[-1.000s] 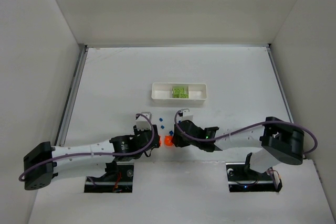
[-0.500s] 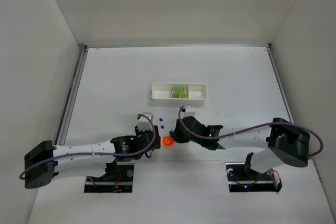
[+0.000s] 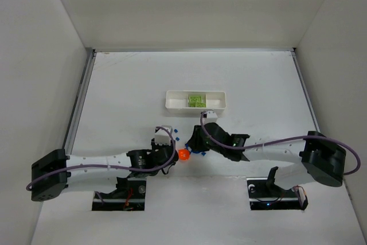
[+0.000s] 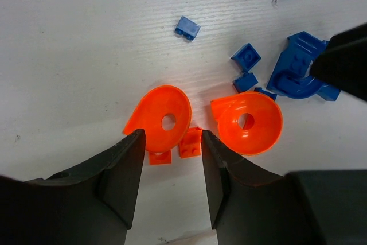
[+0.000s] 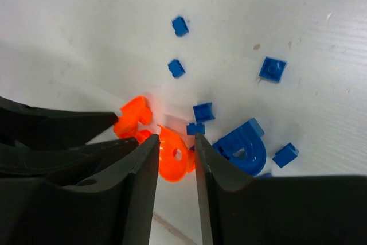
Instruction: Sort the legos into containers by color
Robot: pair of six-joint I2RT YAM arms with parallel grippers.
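Observation:
Two orange round legos and two small orange bricks lie on the table beside several blue legos and a blue arch. My left gripper is open and low, its jaws on either side of the left orange round and the bricks. My right gripper is open with an orange round lego between its jaws and the blue arch just to the right. In the top view both grippers meet at the orange pile. Lime green legos lie in the middle compartment of the white tray.
The two grippers are very close, with the right one's black finger showing in the left wrist view. Loose blue specks lie just beyond the grippers. The tray stands further back at the centre. White walls close in the table on three sides.
The right gripper has moved slightly away and up over the orange pile. The left arm has stayed by the same pile. The legos have not moved.

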